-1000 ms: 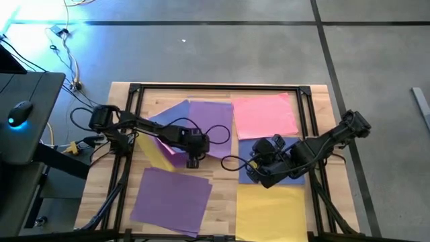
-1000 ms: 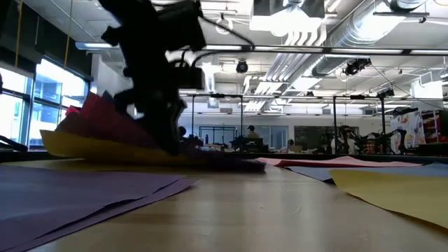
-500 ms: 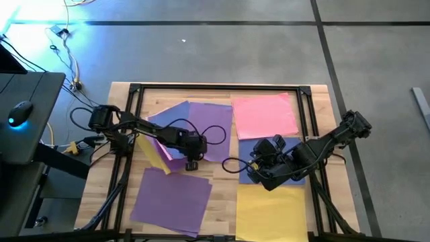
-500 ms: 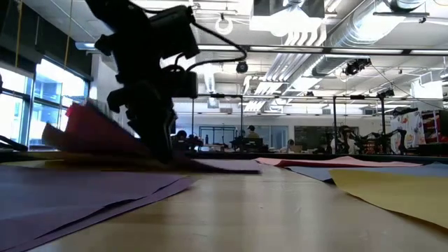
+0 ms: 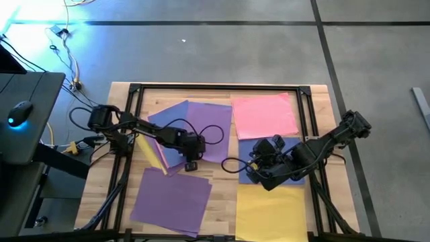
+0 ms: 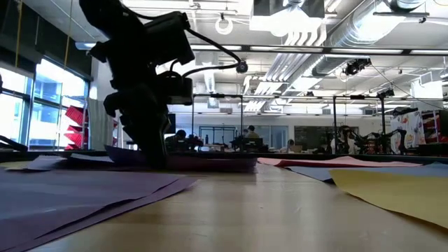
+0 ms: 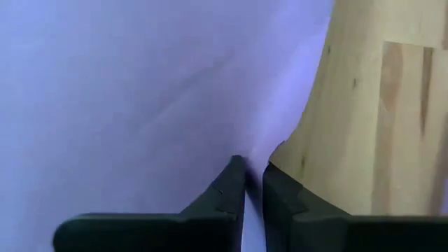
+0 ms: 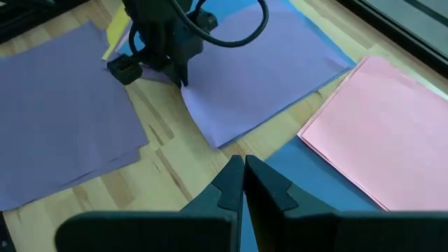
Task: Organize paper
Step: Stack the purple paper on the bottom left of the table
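Note:
My left gripper points down at the near left corner of a purple sheet in the table's middle and is shut on it. That sheet lies over a blue sheet, with a yellow sheet and a strip of pink showing at its left. My right gripper is shut and empty, hovering over another blue sheet. A pink sheet lies far right, a yellow sheet near right, and a purple stack near left. My left gripper pinches the purple sheet's near left corner between its two fingers, at the sheet's edge. The fingers come from above, pointing down. The sheet lies flat on the sheets under it and on the table.
A black frame runs along the table's far edge and down both sides. Bare wood shows between the sheets in the middle. A cable loops over the purple sheet. A desk with a mouse stands off the table's left.
My left gripper has gone down and a little toward the table's left edge. The pink and yellow sheets that stood tilted up beside it have come down and now lie flat, and the blue sheet covers more of the pink.

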`<state>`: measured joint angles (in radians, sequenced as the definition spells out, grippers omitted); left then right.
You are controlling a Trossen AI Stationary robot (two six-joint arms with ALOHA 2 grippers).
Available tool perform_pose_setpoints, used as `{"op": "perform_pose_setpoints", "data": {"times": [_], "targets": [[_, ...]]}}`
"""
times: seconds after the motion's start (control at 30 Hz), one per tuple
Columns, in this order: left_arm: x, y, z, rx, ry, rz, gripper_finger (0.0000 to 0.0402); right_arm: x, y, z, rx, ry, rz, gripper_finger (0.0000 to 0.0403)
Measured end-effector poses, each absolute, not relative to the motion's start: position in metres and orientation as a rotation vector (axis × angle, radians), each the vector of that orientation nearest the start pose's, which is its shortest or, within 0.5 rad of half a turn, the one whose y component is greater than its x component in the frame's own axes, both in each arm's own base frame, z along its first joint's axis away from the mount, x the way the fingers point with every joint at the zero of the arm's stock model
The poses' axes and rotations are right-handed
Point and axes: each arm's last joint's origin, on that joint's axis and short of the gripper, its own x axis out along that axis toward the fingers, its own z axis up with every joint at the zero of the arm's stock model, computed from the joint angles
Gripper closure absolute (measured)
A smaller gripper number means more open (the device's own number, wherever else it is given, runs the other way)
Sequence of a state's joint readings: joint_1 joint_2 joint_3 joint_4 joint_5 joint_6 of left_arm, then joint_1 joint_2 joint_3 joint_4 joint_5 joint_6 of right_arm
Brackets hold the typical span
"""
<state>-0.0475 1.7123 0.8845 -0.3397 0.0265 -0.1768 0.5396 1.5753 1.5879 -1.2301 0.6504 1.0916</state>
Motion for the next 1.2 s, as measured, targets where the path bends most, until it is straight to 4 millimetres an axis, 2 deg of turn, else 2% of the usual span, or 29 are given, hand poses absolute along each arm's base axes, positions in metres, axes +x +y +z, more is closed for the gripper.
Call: {"op": "perform_pose_setpoints", "data": {"times": [0.13,0.3,0.47,0.57,0.67,0.83,0.93,1.03,1.2], "targets": [[0.309,-0.016,0.164,-0.165,1.155,0.042,0.0401,0.264,0.138,0.345,0.320,0.804,-0.592,0.0403],[0.304,-0.015,0.217,-0.180,1.061,0.090,0.0401,0.264,0.138,0.345,0.308,0.804,-0.590,0.0403],[0.285,-0.017,0.284,-0.285,0.842,0.091,0.0401,0.264,0.136,0.346,0.278,0.800,-0.590,0.0403],[0.267,-0.019,0.311,-0.331,0.737,0.107,0.0401,0.264,0.135,0.346,0.258,0.768,-0.612,0.0403],[0.255,-0.020,0.314,-0.316,0.737,0.165,0.0402,0.265,0.135,0.347,0.244,0.744,-0.629,0.0403],[0.250,-0.032,0.279,-0.307,0.874,0.171,0.0402,0.266,0.134,0.348,0.248,0.724,-0.638,0.0403],[0.252,-0.041,0.270,-0.337,0.857,0.157,0.0401,0.267,0.134,0.348,0.253,0.720,-0.638,0.0403],[0.252,-0.052,0.280,-0.439,0.764,0.132,0.0401,0.267,0.134,0.348,0.257,0.717,-0.636,0.0403],[0.233,-0.078,0.321,-0.706,0.501,0.019,0.0401,0.268,0.134,0.348,0.255,0.716,-0.631,0.0403]]}}
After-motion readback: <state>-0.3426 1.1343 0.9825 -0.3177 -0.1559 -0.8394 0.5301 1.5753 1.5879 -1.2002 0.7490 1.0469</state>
